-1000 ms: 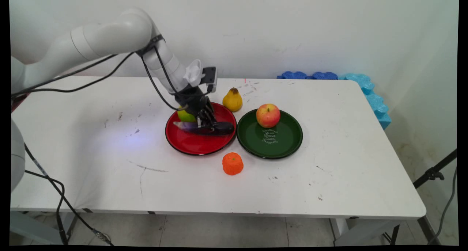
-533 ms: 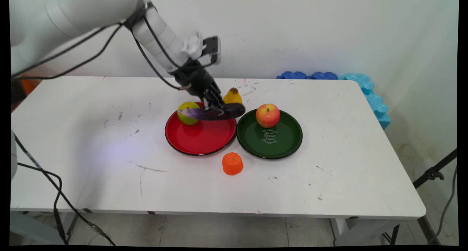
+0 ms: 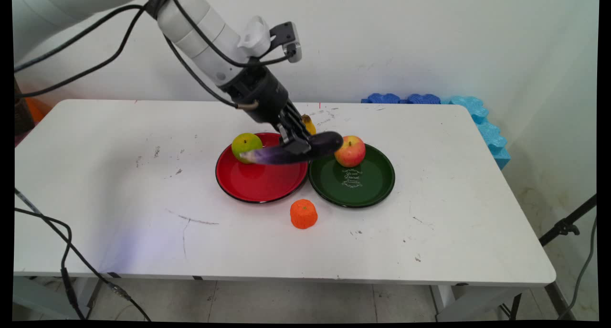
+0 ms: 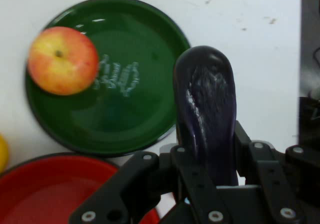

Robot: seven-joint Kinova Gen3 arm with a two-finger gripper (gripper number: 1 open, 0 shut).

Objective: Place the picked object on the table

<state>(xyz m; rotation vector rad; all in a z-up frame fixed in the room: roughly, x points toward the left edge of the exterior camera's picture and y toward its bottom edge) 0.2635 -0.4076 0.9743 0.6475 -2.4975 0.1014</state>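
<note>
Gripper (image 3: 297, 144) clamped on the eggplant (image 3: 292, 151), holding it up off the table (image 3: 119, 185), roughly level, dark rounded end toward the red apple (image 3: 350, 151), paler purple stem end toward the green apple (image 3: 246, 147). In the hand view the gripper (image 4: 212, 156) has its fingers (image 4: 186, 156) pressed on either side of the eggplant (image 4: 206, 109), which sticks out past them.

Landmark = green plate (image 3: 352, 176). In the main view the eggplant hangs above the gap where the green plate meets the red plate (image 3: 261, 174), its dark tip just over the green plate's left rim and overlapping the red apple's left edge in the pic; can't tell if they touch. Red apple sits on the green plate, far part, upright w/ stem up. White lettering in the plate's middle is bare. Red plate is just left of the green plate, rims touching or nearly so. Green apple sits on the red plate's far-left part, well apart from the green plate. Pear (image 3: 309, 124) is on the table behind the two plates, mostly hidden by the gripper, only a yellow bit showing. Orange fruit (image 3: 303, 214) stands on the table in front of the green plate's left side, near it but not touching.

Hand view: green plate (image 4: 130, 119) w/ red apple (image 4: 62, 60) at its left, red plate (image 4: 55, 194) at bottom left, sliver of pear (image 4: 2, 154) at left edge.

Blue foam pieces (image 3: 470, 115) lie along the table's far right corner, well apart from the green plate.
</note>
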